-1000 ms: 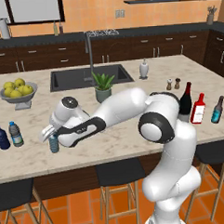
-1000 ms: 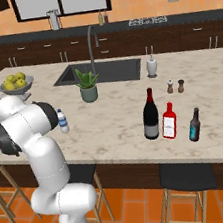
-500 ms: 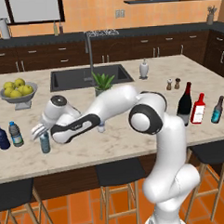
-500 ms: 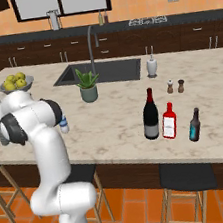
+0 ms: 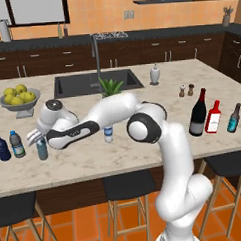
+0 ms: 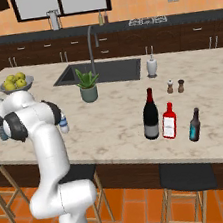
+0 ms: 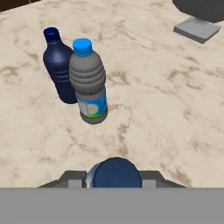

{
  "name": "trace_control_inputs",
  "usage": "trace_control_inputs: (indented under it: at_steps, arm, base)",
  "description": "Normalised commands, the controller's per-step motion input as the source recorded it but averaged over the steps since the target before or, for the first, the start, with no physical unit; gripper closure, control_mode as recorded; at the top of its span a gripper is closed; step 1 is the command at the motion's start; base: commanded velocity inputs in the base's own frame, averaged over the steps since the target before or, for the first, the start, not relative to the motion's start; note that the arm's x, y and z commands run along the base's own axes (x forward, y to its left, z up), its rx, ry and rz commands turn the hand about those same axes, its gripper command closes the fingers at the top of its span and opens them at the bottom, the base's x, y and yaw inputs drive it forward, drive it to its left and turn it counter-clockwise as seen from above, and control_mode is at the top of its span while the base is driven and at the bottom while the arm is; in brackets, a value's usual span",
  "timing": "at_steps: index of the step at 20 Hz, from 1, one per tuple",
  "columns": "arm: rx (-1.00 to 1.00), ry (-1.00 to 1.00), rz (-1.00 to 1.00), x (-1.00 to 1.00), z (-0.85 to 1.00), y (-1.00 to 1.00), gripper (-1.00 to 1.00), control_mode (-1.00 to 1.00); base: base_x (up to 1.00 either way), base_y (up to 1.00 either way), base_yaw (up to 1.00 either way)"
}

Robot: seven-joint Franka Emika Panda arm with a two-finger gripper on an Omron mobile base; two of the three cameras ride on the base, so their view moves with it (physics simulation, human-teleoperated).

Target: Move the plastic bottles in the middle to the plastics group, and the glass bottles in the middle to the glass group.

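teal-blue water bottle (image 5: 42, 148) sits clamped in the pincer (image 5: 37, 138), whose jaws are closed round it just under the blue cap, near the left end of the island counter (image 5: 144, 151). from the hand camera that cap (image 7: 117, 173) shows at the bottom between the two finger tips, and it's low enough that i can't tell whether the base is touching the stone or just above it.

just beyond it stands the plastics group: the greyish clear bottle (image 7: 89, 82) and the dark navy bottle (image 7: 60, 65), touching or nearly so. that's the main risk, i'd judge. they're light and narrow, so a sideways nudge from the held bottle or the hand would topple one into the other. letting go while the bottle is tilted or off the surface could tip it as well.

further out, the fruit bowl (image 5: 19, 104) is behind the group, well apart. the other water bottle (image 5: 108, 133) waits under the forearm, where an elbow swing on the way back might clip it. the wine bottle (image 5: 198, 113) already stands beside the red bottle (image 5: 213, 117) and slim teal bottle (image 5: 234, 118) at the far end.
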Motion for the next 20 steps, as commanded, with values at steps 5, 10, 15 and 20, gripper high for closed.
trace_control_inputs:
  at_steps: [5,10,15,20]
  arm:
    - [0.0,-0.03,0.0,0.3,-0.02,0.21,1.0,-1.0]
    - [0.0,-0.06,0.0,0.23,0.0,0.06,1.0,-1.0]
    - [0.0,-0.03,0.0,0.06,0.0,0.01,1.0,-1.0]
    - [0.0,-0.01,0.0,0.0,-0.09,0.05,1.0,-1.0]
  base:
    - [0.0,0.0,0.0]
    - [0.0,0.0,0.0]
    - [0.0,0.0,0.0]
    - [0.0,0.0,0.0]
